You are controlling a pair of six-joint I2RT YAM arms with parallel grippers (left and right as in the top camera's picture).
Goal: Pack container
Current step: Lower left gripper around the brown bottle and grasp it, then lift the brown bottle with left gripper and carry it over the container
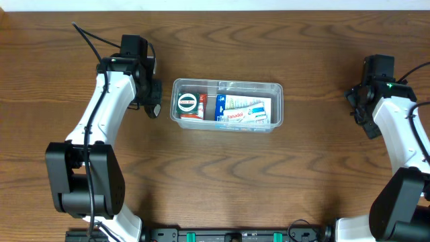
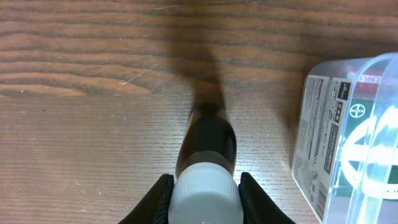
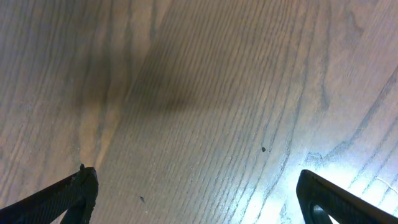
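left gripper (image 2: 205, 193) clenched on a white-capped dark bottle (image 2: 208, 137) just left of the container (image 1: 228, 83), right gripper (image 3: 196, 186) spread and empty: carried too low, the bottle could strike the container's near wall.

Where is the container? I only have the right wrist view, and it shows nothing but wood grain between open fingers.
Observer: The container sits mid-table, well away from the right gripper.
Operator: Anything in it?
Observer: Yes. There is a round green-and-white item at its left end, with blue-and-white packets beside it.
Operator: And the left gripper?
Observer: The left gripper is shut on a dark bottle with a white cap, just outside the container's left end.
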